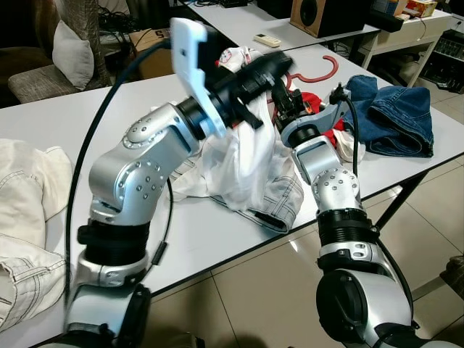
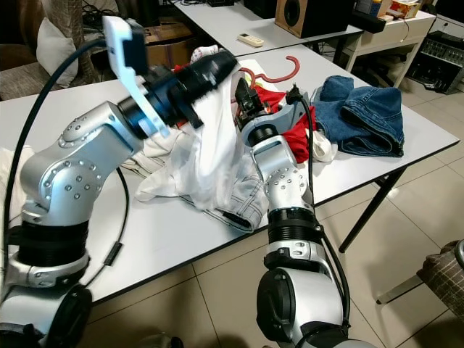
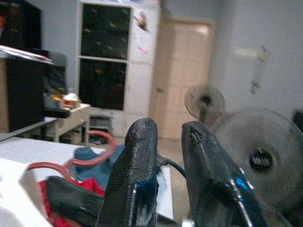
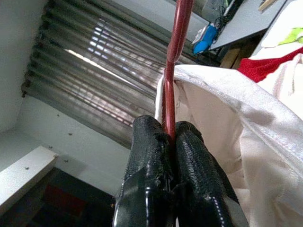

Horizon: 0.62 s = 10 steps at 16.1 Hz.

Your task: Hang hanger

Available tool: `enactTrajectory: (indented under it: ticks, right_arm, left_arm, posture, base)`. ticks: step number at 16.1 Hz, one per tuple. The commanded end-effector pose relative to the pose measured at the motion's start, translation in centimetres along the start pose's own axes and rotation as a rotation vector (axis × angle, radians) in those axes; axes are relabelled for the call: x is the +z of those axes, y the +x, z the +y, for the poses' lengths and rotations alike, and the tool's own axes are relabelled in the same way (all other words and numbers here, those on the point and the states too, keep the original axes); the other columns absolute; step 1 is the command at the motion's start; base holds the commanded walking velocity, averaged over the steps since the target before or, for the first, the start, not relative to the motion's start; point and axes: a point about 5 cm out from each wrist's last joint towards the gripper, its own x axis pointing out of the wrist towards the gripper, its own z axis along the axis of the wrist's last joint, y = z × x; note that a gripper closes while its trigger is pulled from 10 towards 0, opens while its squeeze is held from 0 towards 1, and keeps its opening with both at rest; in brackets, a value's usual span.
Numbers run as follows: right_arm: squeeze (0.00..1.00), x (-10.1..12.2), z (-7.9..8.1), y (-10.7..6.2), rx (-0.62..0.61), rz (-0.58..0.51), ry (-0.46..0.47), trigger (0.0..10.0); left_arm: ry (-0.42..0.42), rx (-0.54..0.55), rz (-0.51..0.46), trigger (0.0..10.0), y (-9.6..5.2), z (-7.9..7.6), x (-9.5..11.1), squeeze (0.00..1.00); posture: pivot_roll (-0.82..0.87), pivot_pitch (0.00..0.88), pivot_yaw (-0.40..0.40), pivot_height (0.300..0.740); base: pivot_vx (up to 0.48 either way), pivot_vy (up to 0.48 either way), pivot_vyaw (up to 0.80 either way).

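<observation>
Now my right tool [image 4: 166, 142] is clamped on the thin red plastic hanger [image 4: 176, 42], just above the white cloth garment [image 2: 210, 163] on the white worktop [image 2: 406, 123]. My left tool [image 3: 165, 165], fingers slightly apart, sits beside it. The hanger's stem runs straight out from my right tool.

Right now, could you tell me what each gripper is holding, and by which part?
The right gripper pinches the red hanger by its thin neck, just under the hook. The left gripper holds nothing, its fingers slightly parted.

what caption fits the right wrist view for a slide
Right end effector shut on the red hanger, white garment draped beside it.
</observation>
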Motion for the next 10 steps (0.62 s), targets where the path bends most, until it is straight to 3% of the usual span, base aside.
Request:
enactTrajectory:
  ticks: [1,3,6,9,10]
  right_arm:
    - [0.00,-1.2,0.1,-0.3,-0.010,0.009,0.047,10.0]
    - [0.00,-0.8,-0.1,-0.7,-0.005,0.040,-0.016,10.0]
    - [0.00,0.9,0.0,-3.0,0.081,0.009,-0.116,10.0]
    - [0.00,2.7,0.8,-5.2,0.162,-0.018,-0.161,10.0]
    - [0.00,3.1,1.1,-5.6,0.183,-0.026,-0.167,10.0]
  left_arm:
    - [0.034,0.030,0.021,10.0,-0.3,0.3,-0.1,1.00]
    - [0.088,0.181,0.015,10.0,-1.5,2.3,0.3,1.00]
    - [0.169,0.483,0.091,10.0,-6.8,5.7,-0.6,1.00]
    - [0.205,0.625,0.187,10.0,-10.9,6.4,-2.1,1.00]
    - [0.201,0.635,0.195,10.0,-11.4,6.2,-2.4,1.00]
  posture:
    - [-0.02,0.000,0.025,0.740]
    - [-0.01,0.000,0.025,0.740]
    - [-0.02,0.000,0.035,0.740]
    - [-0.02,0.000,0.033,0.740]
    - [-0.02,0.000,0.032,0.740]
  base:
    - [0.000,0.000,0.00]
    - [0.000,0.000,0.00]
    - [0.000,0.000,0.00]
    - [0.000,0.000,0.80]
    - [0.000,0.000,0.80]
